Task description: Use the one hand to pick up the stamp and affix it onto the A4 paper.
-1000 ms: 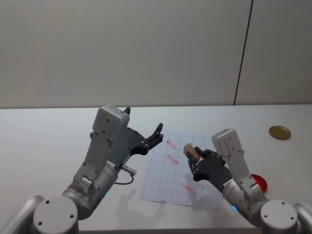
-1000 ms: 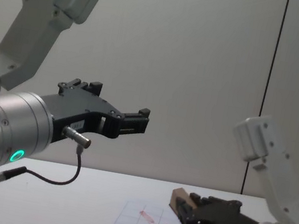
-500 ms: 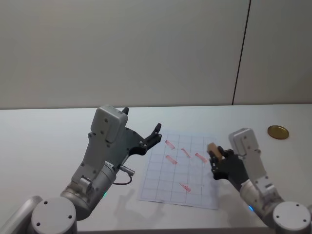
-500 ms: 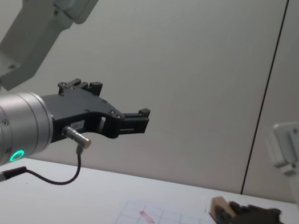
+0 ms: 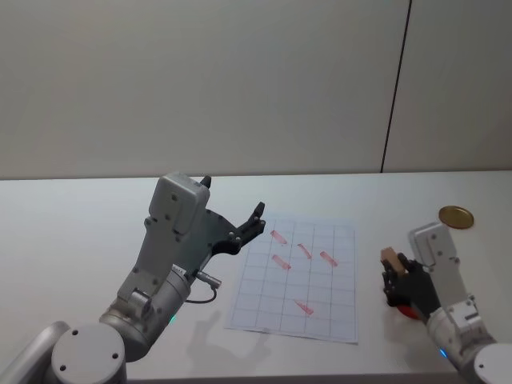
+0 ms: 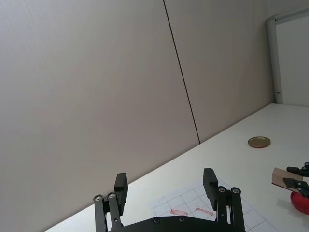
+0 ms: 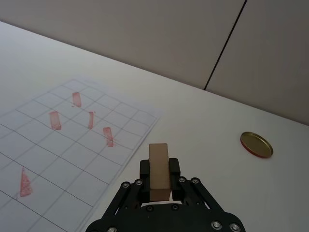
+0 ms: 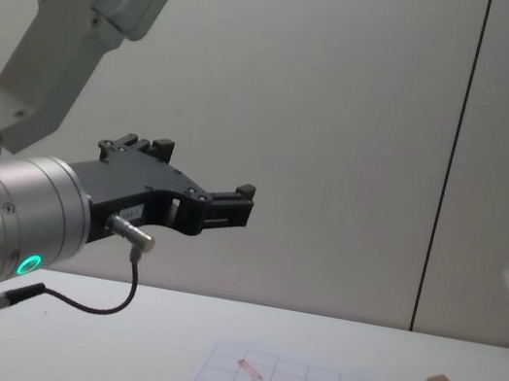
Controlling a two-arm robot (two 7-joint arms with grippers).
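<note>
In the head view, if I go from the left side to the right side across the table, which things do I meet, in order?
left gripper, raised with its fingers open → A4 paper with its red marks → stamp, held in the right gripper → golden disc

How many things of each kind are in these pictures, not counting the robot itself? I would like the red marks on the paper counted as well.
Wooden stamp, held in the right gripper: 1
Paper: 1
Gold disc: 1
Red disc: 1
Red marks on the paper: 5
Total: 4 things and 5 marks
</note>
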